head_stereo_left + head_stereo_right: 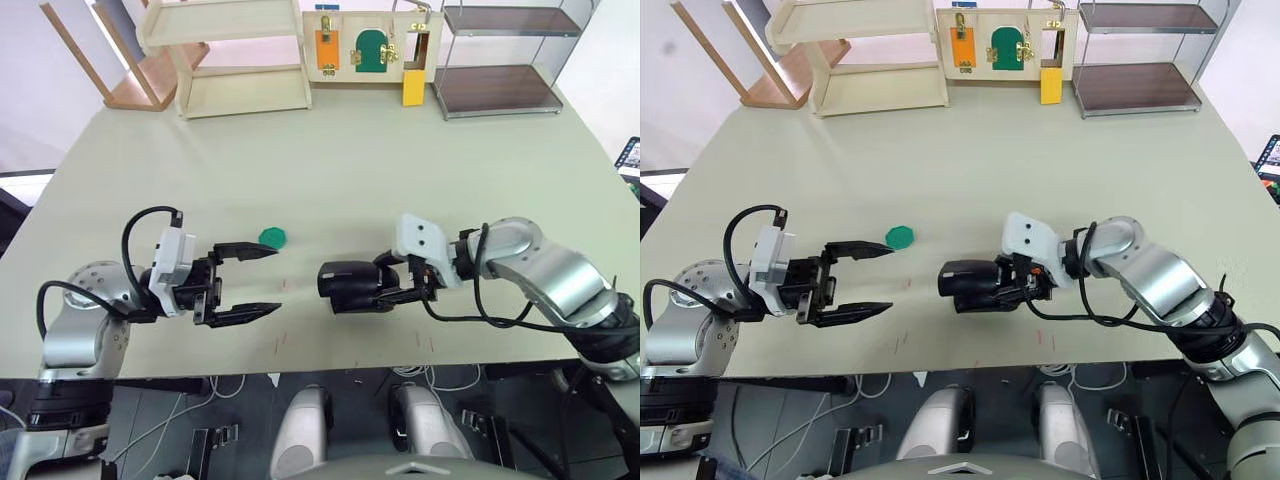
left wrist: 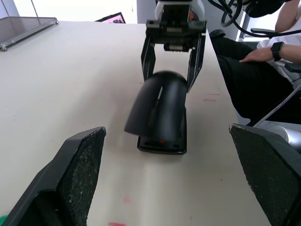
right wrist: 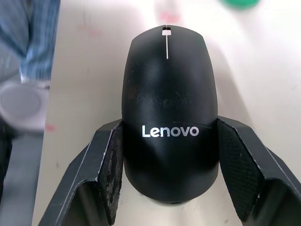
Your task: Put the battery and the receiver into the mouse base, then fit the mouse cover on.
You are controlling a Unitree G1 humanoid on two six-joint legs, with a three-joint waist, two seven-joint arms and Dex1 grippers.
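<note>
Pale green table, front half. The right gripper has its fingers closed against the two flanks of the mouse cover, which is held tilted above the mouse base. The left gripper stands opposite, jaws spread wide and empty. A green disc lies just beyond its upper finger.

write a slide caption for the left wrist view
Right gripper holding the mouse cover tilted over the mouse base.
</note>
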